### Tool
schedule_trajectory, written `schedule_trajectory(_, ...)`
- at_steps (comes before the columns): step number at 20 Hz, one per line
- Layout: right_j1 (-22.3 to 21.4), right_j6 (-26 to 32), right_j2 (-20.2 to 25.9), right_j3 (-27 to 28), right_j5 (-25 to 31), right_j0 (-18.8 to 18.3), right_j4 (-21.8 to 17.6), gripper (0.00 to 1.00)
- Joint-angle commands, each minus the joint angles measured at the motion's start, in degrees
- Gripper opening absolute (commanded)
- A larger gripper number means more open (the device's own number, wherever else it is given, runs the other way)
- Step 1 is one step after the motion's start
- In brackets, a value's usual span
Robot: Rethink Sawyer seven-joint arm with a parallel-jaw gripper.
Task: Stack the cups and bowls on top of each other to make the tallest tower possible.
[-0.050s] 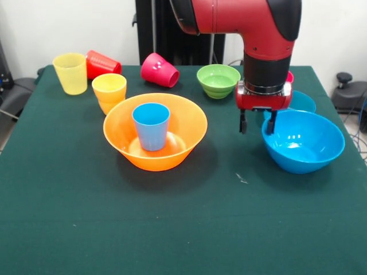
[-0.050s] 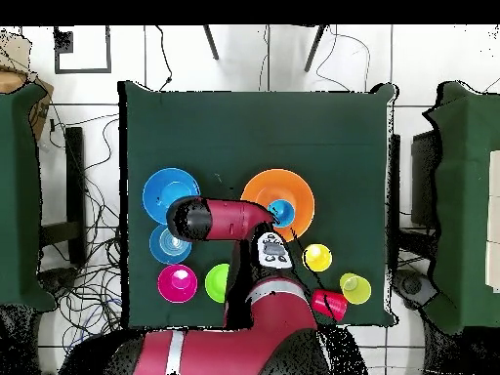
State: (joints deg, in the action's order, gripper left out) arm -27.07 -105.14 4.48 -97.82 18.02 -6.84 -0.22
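Hanging just over the left rim of the large blue bowl [image 1: 304,140], the gripper [image 1: 256,122] has its two fingers spread apart and holds nothing. A small blue bowl [image 1: 302,102] sits close behind. Beside them, the large orange bowl [image 1: 155,132] holds the light blue cup [image 1: 151,126] standing up inside it. Farther back sit the green bowl [image 1: 218,80] and a yellow cup [image 1: 109,91].
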Motion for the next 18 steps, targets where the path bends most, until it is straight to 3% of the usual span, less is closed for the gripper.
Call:
schedule_trajectory(1,0.1,-6.2,0.7,3.3,4.3,0.5,0.5,0.00)
schedule_trajectory(18,0.1,-6.2,1.4,3.1,4.2,0.2,0.9,0.00)
